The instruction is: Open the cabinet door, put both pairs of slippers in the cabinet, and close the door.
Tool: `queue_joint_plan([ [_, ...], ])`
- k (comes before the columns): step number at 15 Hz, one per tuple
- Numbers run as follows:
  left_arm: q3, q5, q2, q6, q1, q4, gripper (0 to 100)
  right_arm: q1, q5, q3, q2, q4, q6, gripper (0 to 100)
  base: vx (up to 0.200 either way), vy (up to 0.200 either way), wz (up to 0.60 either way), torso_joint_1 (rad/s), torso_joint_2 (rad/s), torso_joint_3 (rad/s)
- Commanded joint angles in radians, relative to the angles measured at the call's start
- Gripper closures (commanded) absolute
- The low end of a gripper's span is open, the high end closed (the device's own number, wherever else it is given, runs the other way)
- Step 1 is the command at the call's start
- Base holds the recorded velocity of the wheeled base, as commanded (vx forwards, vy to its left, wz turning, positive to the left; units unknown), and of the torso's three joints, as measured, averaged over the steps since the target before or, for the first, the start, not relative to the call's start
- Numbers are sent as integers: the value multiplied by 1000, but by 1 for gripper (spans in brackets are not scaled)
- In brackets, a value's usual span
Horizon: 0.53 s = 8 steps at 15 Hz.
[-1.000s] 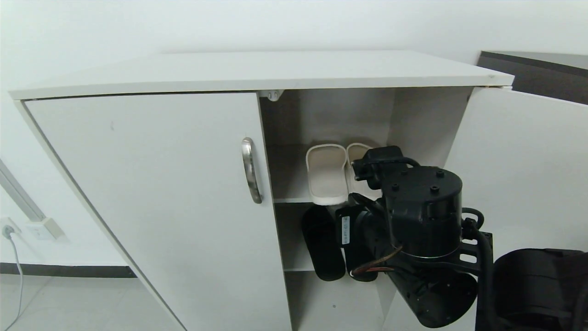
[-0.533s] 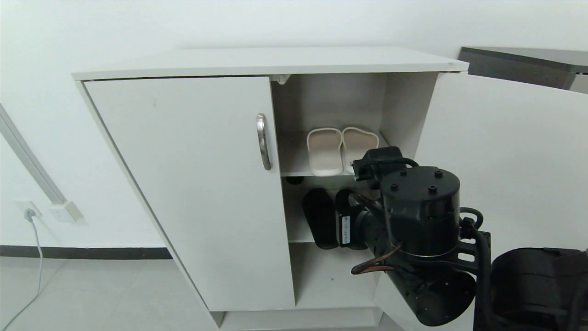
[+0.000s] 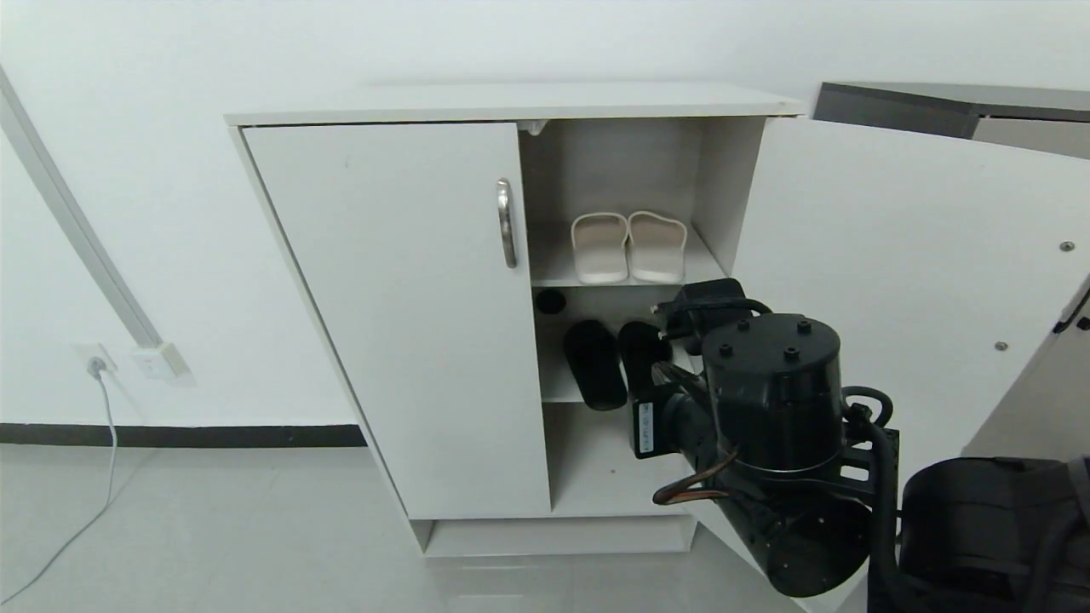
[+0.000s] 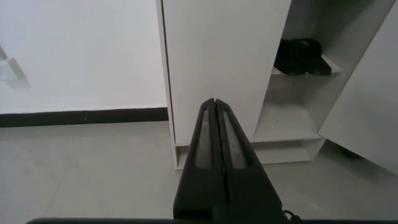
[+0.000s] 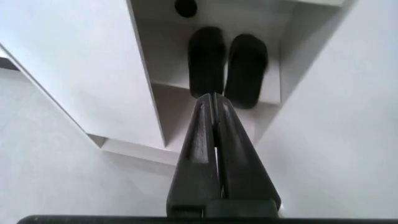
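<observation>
The white cabinet [image 3: 511,100] stands against the wall, its left door [image 3: 400,315] closed and its right door [image 3: 894,272] swung wide open. A white pair of slippers [image 3: 628,247] rests on the upper shelf, and a black pair [image 3: 596,375] lies on the middle shelf. My right arm [image 3: 771,400] hangs in front of the open half, partly covering the right black slipper. In the right wrist view my right gripper [image 5: 214,98] is shut and empty, pointing at the black slippers [image 5: 207,59] from a distance. My left gripper [image 4: 214,102] is shut and empty, low, facing the closed door [image 4: 217,56].
A silver handle [image 3: 507,223] sits on the closed door. A small black round object [image 3: 550,300] lies at the back of the middle shelf. A wall socket with a cable [image 3: 95,368] is at the left. Grey floor [image 3: 213,528] spreads before the cabinet.
The whole head view has pulled back: the cabinet now looks smaller and farther, with its base and the floor in sight. Both pairs of slippers stay on their shelves.
</observation>
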State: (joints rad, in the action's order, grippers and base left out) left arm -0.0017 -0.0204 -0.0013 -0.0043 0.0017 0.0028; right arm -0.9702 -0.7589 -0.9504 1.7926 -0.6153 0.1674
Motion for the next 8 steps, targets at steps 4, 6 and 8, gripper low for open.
queue_joint_plan([
  [4,0,0,1,0,0,0,100,24,35,27,5,-18,-5,100,-50,0,0,-1,1,1],
  [6,0,0,1,0,0,0,100,27,41,32,7,-27,-5,100,0,0,0,0,0,0],
  [8,0,0,1,0,0,0,100,28,41,33,7,-27,-8,100,0,0,0,0,0,0],
])
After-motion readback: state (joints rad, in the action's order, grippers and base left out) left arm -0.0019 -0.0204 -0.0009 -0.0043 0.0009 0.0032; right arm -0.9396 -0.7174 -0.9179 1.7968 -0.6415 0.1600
